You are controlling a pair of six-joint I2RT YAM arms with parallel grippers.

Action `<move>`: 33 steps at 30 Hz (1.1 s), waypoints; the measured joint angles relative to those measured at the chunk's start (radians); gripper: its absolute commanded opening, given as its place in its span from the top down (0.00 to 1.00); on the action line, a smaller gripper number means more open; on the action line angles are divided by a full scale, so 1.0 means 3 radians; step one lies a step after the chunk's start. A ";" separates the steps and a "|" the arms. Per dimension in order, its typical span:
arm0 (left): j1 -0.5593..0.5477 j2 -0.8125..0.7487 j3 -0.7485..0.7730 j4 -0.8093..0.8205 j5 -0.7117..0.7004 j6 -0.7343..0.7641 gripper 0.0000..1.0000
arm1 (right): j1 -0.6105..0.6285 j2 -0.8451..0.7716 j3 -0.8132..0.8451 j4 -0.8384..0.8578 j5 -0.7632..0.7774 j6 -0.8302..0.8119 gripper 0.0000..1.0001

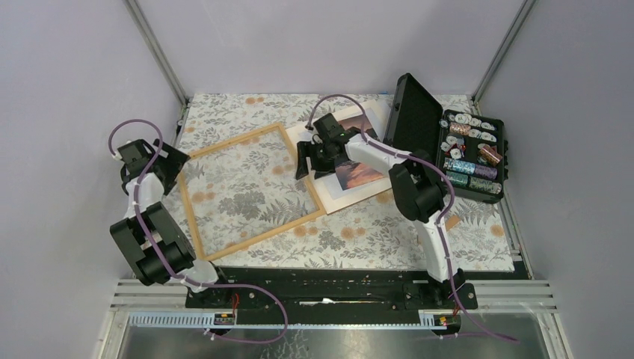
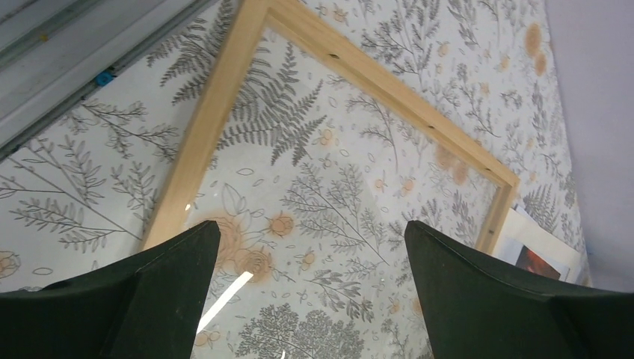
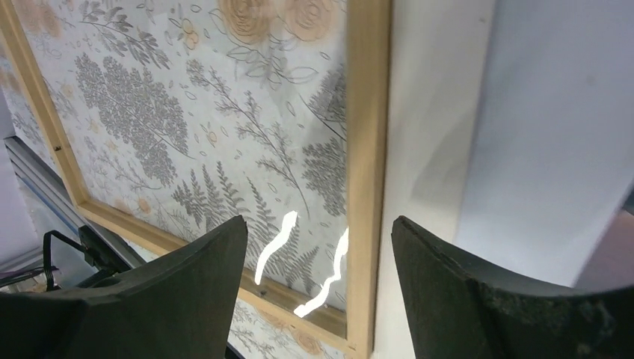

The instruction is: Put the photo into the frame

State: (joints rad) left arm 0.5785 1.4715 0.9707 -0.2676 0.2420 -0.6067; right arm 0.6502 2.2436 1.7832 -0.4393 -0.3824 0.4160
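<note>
Left tool (image 2: 312, 224) and right tool (image 3: 319, 224) both open, empty, flanking one frame (image 1: 232, 141) lying corner-on on bench (image 1: 389, 232), one photo (image 1: 357, 176) flat just beside its right side, equally skewed.

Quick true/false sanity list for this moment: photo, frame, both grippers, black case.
1. The photo is already inside the frame. False: it lies outside, beside the frame's right edge.
2. The left gripper and right gripper are both open and hold nothing. True.
3. The black case is shut. False: its lid stands open.
4. The frame lies flat on the floral tablecloth. True.
5. The left gripper hovers over the photo. False: the right gripper is there, and the left one is by the frame's left corner.
</note>
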 measured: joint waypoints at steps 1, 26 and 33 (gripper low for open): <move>-0.0018 -0.0015 0.0000 0.0003 0.0013 0.0000 0.01 | -0.0023 -0.0032 -0.0041 0.0014 -0.0003 0.0000 0.26; 0.0290 0.0131 -0.0050 0.0177 0.0275 -0.0251 0.01 | -0.0191 0.0318 -0.0028 0.0613 -0.0345 0.0148 0.57; 0.0407 0.0360 -0.0053 0.0238 0.0181 -0.0230 0.01 | -0.0191 0.0336 0.0010 0.0604 -0.0348 0.0120 0.50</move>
State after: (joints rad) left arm 0.7006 1.5795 0.9546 -0.1963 0.2962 -0.6758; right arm 0.5930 2.3444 1.7863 -0.2581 -0.4870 0.4519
